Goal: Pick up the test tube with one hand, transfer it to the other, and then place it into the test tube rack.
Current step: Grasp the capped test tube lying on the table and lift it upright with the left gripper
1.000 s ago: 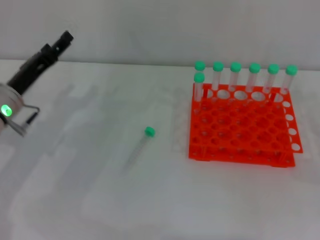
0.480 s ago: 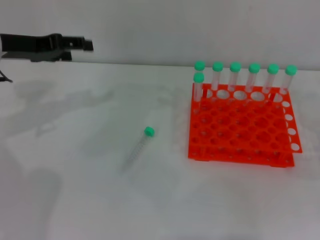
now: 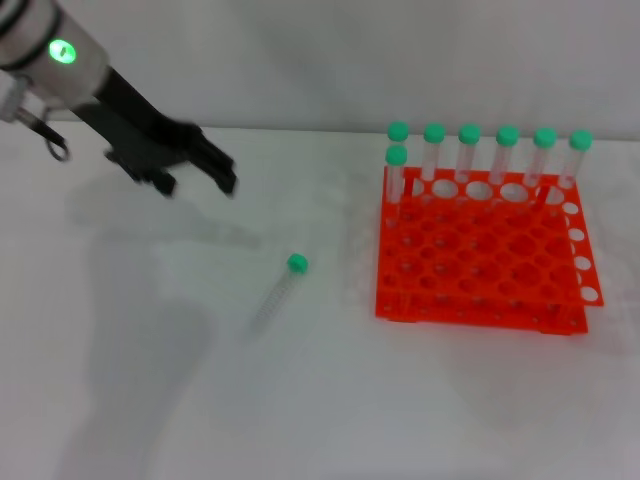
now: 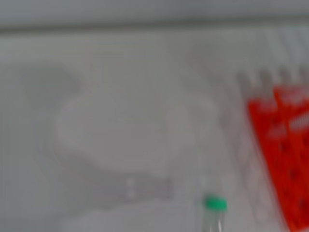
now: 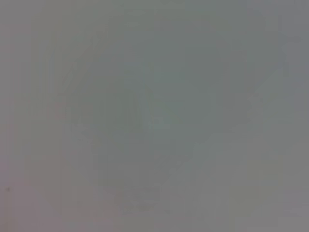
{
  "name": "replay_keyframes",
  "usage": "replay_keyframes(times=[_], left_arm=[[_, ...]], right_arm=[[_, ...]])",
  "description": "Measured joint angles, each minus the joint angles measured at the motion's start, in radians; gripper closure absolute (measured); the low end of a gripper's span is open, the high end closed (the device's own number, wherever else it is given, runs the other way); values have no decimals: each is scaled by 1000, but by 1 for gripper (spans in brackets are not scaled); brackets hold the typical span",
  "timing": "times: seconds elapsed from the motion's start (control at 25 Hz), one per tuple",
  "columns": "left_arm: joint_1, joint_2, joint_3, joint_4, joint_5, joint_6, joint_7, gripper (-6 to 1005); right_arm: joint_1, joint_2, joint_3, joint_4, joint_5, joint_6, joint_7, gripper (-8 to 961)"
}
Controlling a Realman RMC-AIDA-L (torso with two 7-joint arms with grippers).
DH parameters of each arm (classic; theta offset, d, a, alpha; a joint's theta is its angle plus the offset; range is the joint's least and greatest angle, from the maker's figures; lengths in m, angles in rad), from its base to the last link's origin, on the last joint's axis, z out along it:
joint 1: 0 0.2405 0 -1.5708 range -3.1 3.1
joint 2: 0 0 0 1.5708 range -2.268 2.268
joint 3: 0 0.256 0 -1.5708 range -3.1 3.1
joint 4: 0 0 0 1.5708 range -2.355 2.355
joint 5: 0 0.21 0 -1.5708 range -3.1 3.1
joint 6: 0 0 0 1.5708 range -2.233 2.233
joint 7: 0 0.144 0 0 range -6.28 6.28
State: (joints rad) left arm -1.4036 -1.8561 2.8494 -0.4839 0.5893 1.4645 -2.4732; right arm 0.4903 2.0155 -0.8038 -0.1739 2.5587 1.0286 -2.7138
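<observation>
White table [image 3: 300, 400] with soft shadows at left; plain pale grey wall [image 3: 330, 60] behind; diffuse light.

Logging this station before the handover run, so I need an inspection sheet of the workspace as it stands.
Surface: white table, bare around the work.
Job's things: test tube lying flat, green cap toward the test tube rack; rack holds seven capped tubes upright along its far edge.
Clutter: nothing seen.
Grippers: left gripper open, above the table, far-left of the tube, holding nothing; right gripper not in view.
Cables: loop by the left wrist.
Surroundings: plain wall.
</observation>
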Motion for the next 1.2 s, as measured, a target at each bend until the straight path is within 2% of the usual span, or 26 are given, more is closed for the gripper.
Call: replay_keyframes(times=[0.08, 0.12, 0.16, 0.44, 0.52, 0.72, 1.04, 1.2], left_arm=[[-26, -16, -1, 45, 67, -1, -47, 164], [-26, -16, -1, 45, 67, -1, -47, 166], [-54, -50, -1, 61, 138, -9, -80, 167], [-84, -137, -2, 77, 250, -72, -136, 178], [-80, -149, -2, 103, 267, -98, -155, 181], [-63, -162, -3, 171, 315, -150, -219, 200], [-28, -198, -4, 191, 328, -237, -234, 255], [-18, -202, -4, 225, 321, -279, -236, 263]], right_arm=[[2, 0, 0, 0, 0, -16, 0, 82], [3, 0, 0, -1, 0, -25, 0, 82], [3, 0, 0, -1, 0, -29, -1, 82], [5, 0, 0, -3, 0, -33, -5, 82], [5, 0, 0, -3, 0, -34, -10, 82], [5, 0, 0, -2, 0, -35, -26, 82], [7, 0, 0, -5, 0, -35, -27, 83], [11, -1, 0, -6, 0, -35, -27, 83]])
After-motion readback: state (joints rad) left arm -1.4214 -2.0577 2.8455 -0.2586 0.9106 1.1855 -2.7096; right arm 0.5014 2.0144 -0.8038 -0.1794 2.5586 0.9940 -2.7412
